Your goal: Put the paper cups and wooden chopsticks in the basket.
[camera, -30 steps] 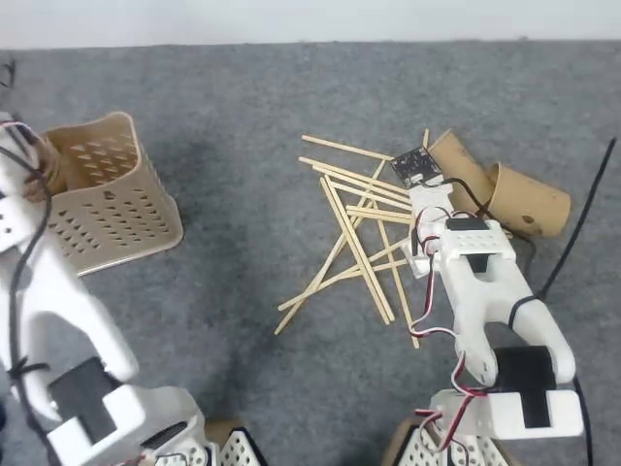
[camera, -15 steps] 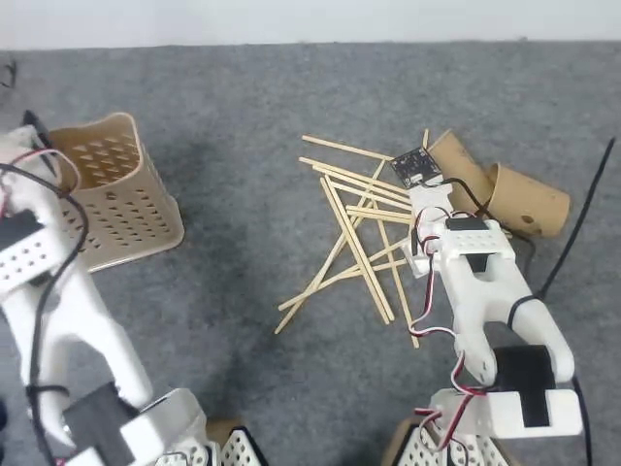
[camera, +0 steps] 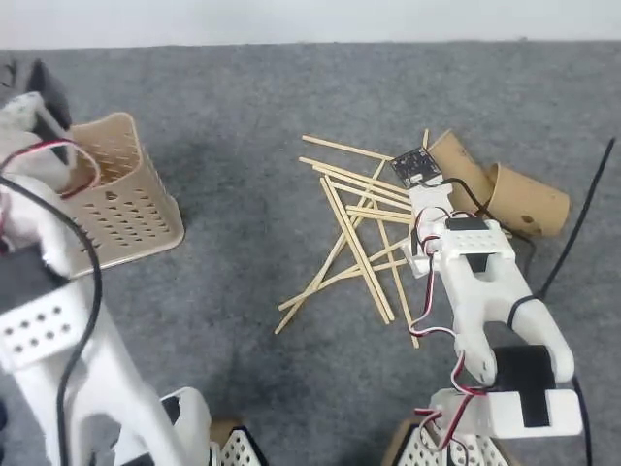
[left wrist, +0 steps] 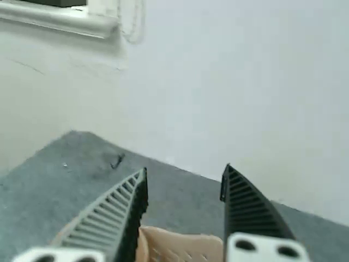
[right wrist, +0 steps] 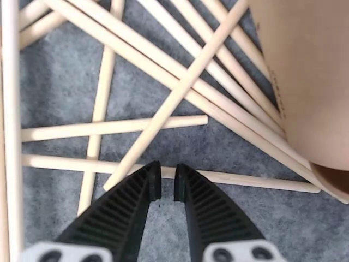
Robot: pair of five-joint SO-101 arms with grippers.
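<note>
Several wooden chopsticks (camera: 359, 228) lie crossed in a loose pile at the middle of the grey carpet. Two brown paper cups (camera: 461, 167) (camera: 529, 204) lie on their sides just right of the pile. The beige perforated basket (camera: 121, 194) stands at the far left. My right gripper (right wrist: 165, 166) is shut, with its tips just above the carpet among the chopsticks (right wrist: 180, 93) and a cup (right wrist: 311, 82) beside it. My left gripper (left wrist: 184, 170) is open and holds nothing. It is raised over the basket's rim (left wrist: 180, 243) and faces the wall.
The right arm (camera: 480, 282) stretches from the front edge to the pile, with a black cable (camera: 582, 218) on its right. The left arm (camera: 49, 291) rises high at the left front. Bare carpet (camera: 243, 146) lies between basket and pile. A white wall (camera: 310, 19) borders the far side.
The left arm has lifted up over the basket, coming closer to the high camera. The right arm, chopsticks and cups have not moved.
</note>
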